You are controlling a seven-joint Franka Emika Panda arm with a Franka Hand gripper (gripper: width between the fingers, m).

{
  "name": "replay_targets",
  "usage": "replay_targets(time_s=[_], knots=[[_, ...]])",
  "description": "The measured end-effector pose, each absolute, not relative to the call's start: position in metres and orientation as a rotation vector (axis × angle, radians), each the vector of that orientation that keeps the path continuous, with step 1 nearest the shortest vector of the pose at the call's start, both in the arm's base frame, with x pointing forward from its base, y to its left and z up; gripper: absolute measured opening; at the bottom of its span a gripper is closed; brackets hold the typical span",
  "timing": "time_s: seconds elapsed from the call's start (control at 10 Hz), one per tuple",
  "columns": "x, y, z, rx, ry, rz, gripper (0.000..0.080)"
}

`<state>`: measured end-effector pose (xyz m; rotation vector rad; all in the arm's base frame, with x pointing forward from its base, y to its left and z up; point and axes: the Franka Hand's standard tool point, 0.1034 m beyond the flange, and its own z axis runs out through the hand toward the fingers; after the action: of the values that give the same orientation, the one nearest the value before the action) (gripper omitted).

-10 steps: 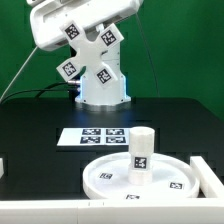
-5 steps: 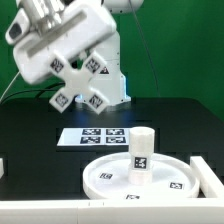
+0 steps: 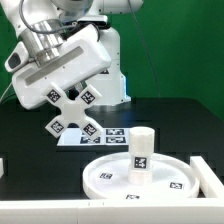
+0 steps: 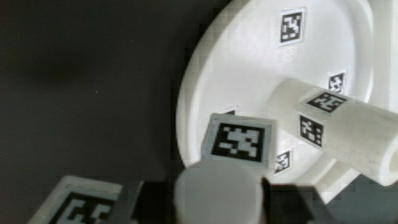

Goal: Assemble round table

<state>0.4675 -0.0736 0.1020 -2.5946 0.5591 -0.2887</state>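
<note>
Exterior view | left: cross-shaped foot (image 3: pixel 70 110) aloft, jaws clamped on it, lower and further toward this view's left than a second ago | middle: marker board (image 3: pixel 112 134) flat on counter (image 3: pixel 180 120), its near end behind the foot | right: post (image 3: pixel 143 148) upright on disc (image 3: pixel 170 165), unmoved | reading: foot probably descending toward counter, mating not begun

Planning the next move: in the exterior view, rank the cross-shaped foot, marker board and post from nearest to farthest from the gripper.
1. The cross-shaped foot: held in the gripper, in the air.
2. The marker board: flat on the table, partly behind the foot.
3. The post: upright on the round disc, toward the exterior view's right.
</note>
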Motion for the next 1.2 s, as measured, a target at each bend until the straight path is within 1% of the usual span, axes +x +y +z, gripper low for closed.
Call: replay_targets(time_s=[0.2, 0.3, 0.5, 0.6, 0.9, 1.2], knots=[[0.467, -0.074, 0.101, -2.595, 0.56, -0.286, 0.022], [0.465, -0.077, 0.097, -2.606, 0.519, -0.302, 0.0221], [0.459, -0.097, 0.069, -2.634, 0.478, -0.315, 0.0222], [0.461, -0.102, 0.061, -2.642, 0.461, -0.32, 0.0222], [0.459, -0.104, 0.044, -2.668, 0.452, -0.324, 0.0222], [0.457, -0.106, 0.038, -2.684, 0.417, -0.423, 0.0222]])
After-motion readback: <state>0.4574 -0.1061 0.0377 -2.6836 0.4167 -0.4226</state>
